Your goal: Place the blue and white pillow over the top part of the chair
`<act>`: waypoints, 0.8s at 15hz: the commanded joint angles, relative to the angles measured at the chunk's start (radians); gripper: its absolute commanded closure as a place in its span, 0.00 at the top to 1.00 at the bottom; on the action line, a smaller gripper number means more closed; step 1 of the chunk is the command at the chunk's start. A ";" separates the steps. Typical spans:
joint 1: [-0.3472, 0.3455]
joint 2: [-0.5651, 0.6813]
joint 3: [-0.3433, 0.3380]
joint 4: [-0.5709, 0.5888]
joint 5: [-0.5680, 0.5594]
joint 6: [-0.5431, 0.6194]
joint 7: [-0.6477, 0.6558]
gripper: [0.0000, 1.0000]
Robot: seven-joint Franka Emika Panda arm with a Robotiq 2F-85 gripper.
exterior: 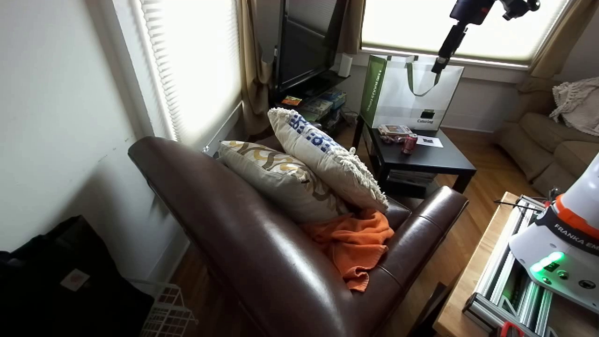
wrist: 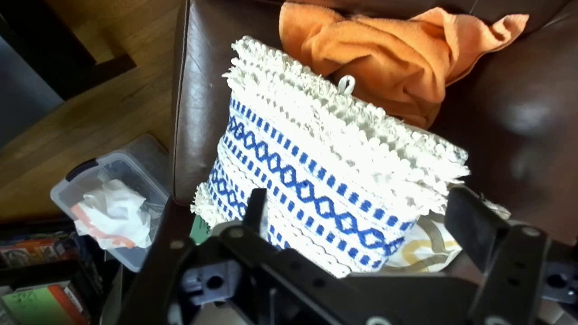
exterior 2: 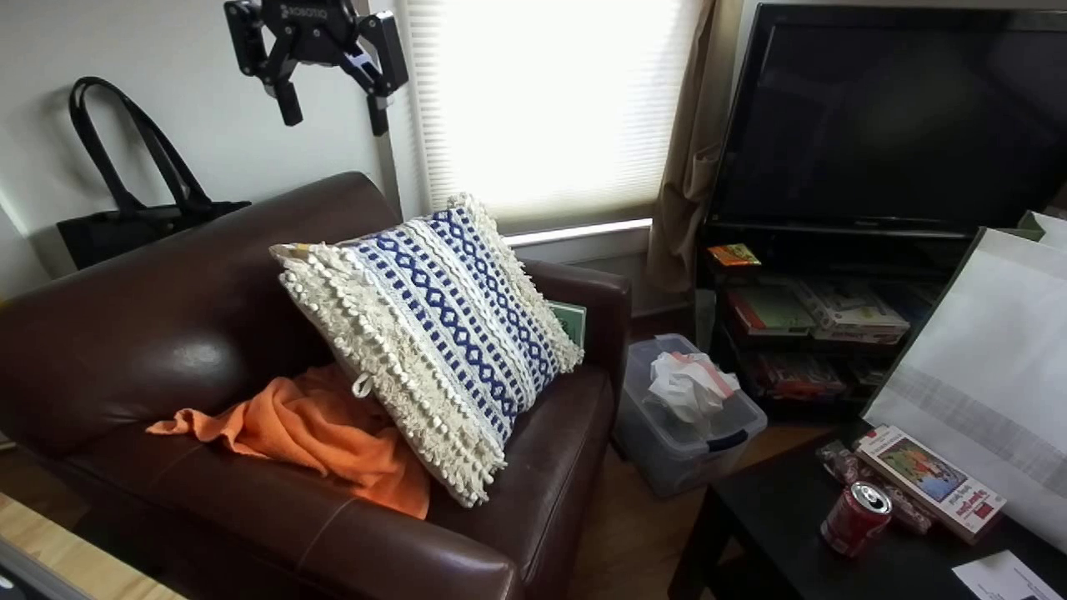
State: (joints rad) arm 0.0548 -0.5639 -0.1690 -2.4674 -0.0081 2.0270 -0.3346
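The blue and white pillow (exterior 2: pixel 454 312) leans tilted on the seat of the dark brown leather chair (exterior 2: pixel 175 333). It also shows in the other views (exterior: pixel 323 152) (wrist: pixel 311 180), resting against a beige-and-brown mottled pillow (exterior: pixel 276 175). The chair's thick back (exterior: pixel 234 220) has nothing lying over its top. My gripper (exterior 2: pixel 335 118) is open and empty, in the air above the chair and pillow. It also shows high up in an exterior view (exterior: pixel 439 66). In the wrist view the spread fingers (wrist: pixel 356 210) have the pillow below and between them, with no visible contact.
An orange cloth (exterior 2: pixel 308 437) lies on the seat beside the pillow. A black table (exterior: pixel 435 157) holds a tall shopping bag (exterior: pixel 416 98) and a red can (exterior: pixel 409 144). A clear plastic bin (exterior 2: pixel 692 450) and television (exterior 2: pixel 900 117) stand beyond. A black bag (exterior 2: pixel 150 229) is behind the chair.
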 commanded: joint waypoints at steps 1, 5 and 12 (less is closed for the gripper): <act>0.048 0.254 0.037 0.219 0.087 -0.021 0.011 1.00; 0.071 0.481 0.125 0.400 0.157 -0.027 0.053 1.00; 0.055 0.827 0.213 0.720 0.154 -0.031 0.355 1.00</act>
State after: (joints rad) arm 0.1238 0.1139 0.0272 -1.8980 0.1487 2.0363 -0.1216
